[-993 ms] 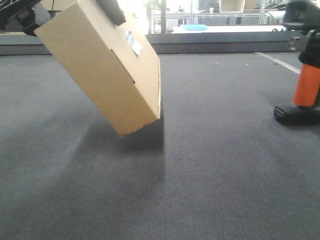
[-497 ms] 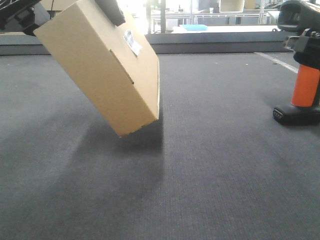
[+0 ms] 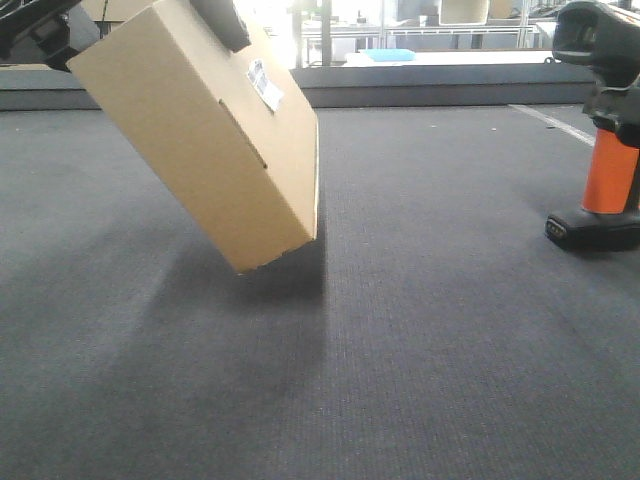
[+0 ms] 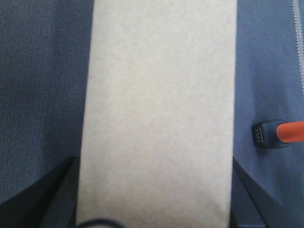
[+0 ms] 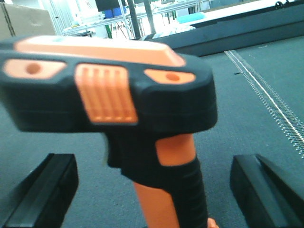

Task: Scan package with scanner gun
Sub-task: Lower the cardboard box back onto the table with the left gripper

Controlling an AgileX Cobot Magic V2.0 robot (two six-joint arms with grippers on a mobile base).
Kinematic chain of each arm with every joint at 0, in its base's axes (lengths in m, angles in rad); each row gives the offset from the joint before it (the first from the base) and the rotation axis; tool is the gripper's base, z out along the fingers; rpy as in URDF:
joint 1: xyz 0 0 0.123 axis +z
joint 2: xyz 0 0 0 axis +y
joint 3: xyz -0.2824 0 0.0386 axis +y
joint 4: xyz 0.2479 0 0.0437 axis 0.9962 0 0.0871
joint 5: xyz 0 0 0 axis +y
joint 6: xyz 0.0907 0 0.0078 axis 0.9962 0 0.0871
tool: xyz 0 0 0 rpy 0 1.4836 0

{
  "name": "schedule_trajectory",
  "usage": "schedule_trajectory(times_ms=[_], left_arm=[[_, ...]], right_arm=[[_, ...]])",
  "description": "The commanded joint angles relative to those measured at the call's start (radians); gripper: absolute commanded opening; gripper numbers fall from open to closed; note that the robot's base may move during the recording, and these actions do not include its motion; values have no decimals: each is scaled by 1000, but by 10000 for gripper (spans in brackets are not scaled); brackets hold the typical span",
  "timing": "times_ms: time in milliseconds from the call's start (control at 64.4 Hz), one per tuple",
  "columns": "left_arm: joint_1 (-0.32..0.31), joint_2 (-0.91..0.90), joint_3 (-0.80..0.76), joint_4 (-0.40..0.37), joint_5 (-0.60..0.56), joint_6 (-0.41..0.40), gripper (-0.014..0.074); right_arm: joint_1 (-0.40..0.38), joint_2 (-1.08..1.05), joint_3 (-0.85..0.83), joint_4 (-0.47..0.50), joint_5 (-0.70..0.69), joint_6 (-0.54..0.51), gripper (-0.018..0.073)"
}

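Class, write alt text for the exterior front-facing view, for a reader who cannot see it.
A tan cardboard package hangs tilted over grey carpet, pinched at its top by dark robot fingers, with a white barcode label near its upper edge. At the far right, an orange-handled black scanner gun stands on its flat foot.

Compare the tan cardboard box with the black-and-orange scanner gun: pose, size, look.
Pose: the tan rectangular cardboard box hangs tilted, one corner down; the black pistol-shaped scanner gun with orange handle is upright. Size: the box is far bigger than the scanner gun. Look: the box is plain tan with a white label; the scanner gun is black and bright orange. Shared: both are over the grey carpet.
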Motion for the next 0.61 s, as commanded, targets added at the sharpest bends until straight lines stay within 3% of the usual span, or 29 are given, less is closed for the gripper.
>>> schedule_trajectory(times_ms=[0,140,248,419,590], left_arm=[[-7,-13,-3,10,-20,-1,-111],[-7,-13,-3,20,-6,5,-111],[-7,-15,-5,27,44,69,-111],[49,-26,-7,33,174,196,-111],[170,-74,-7,35,226,325,-111]], right_arm=[[-2,-42,31,-18,-24,-7,560],[-2,-131,83,-46,26,-7,531],[-2,-226,107,-46,168,-7,424],[-2,-425,109,-79,356,-7,142],[-2,-622,109,-83,493,-7,-169]])
